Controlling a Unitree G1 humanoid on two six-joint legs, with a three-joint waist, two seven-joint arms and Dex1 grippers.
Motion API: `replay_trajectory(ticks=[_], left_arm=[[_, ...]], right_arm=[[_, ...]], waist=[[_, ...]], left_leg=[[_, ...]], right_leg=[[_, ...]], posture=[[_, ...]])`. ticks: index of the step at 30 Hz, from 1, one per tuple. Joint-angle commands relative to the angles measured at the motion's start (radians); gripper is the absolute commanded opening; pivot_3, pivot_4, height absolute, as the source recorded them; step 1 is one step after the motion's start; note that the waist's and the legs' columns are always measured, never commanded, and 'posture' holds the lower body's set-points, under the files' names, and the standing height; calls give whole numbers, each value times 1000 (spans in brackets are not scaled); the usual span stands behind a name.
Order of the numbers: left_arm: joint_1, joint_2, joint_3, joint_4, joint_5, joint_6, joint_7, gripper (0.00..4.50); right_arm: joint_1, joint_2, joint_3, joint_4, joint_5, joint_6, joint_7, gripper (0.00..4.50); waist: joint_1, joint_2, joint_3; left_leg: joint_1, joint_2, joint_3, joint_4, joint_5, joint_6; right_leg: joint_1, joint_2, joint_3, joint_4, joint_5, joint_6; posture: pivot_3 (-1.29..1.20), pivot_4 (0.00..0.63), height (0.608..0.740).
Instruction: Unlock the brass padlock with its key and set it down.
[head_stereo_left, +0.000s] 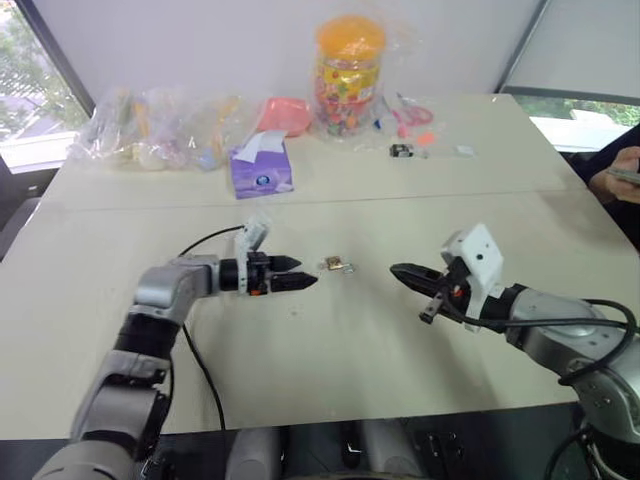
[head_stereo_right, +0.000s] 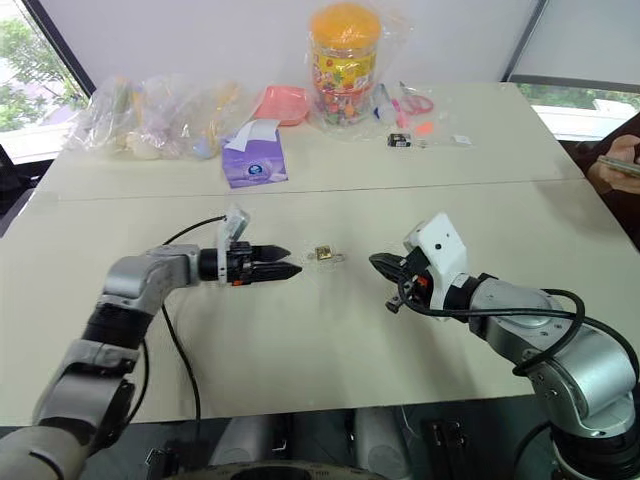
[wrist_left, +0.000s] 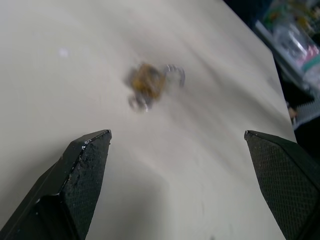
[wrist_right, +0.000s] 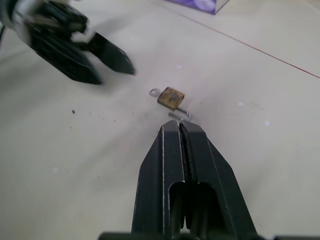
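On the table (head_stereo_left: 120, 260) the padlock (head_stereo_left: 335, 264) lies set down, left gripper (head_stereo_left: 300, 273) spread, right gripper (head_stereo_left: 398, 271) pressed together; next, withdraw.

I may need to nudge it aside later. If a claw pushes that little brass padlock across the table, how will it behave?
The padlock lies flat on the smooth table, so it would probably slide, not roll. It looks solid metal, likely heavy for its size and stiff. Its shackle seems swung open, so it might pivot or snag.

You have bare table (head_stereo_left: 330, 350) all around the padlock (head_stereo_left: 335, 264); clutter, tissue box (head_stereo_left: 262, 168) and jar (head_stereo_left: 349, 75), sits well behind it.
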Motion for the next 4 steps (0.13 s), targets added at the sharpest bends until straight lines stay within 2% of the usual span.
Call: replay_trajectory(ticks=[1, 4], left_arm=[[-10, 55, 11, -117, -20, -4, -58, 4451], [-11, 82, 19, -158, -27, 7, -64, 4451]], right_arm=[[-2, -42, -13, -35, -2, -26, 35, 0], [-2, -62, -9, -30, -4, -33, 48, 0]], waist=[[7, 0, 0], [11, 0, 0]], left_leg=[[0, 0, 0, 0, 0, 0], [-1, 0, 0, 0, 0, 0]], right_leg=[[0, 0, 0, -1, 0, 0], [1, -1, 0, -5, 0, 0]], posture=[[0, 150, 737], [0, 150, 737]])
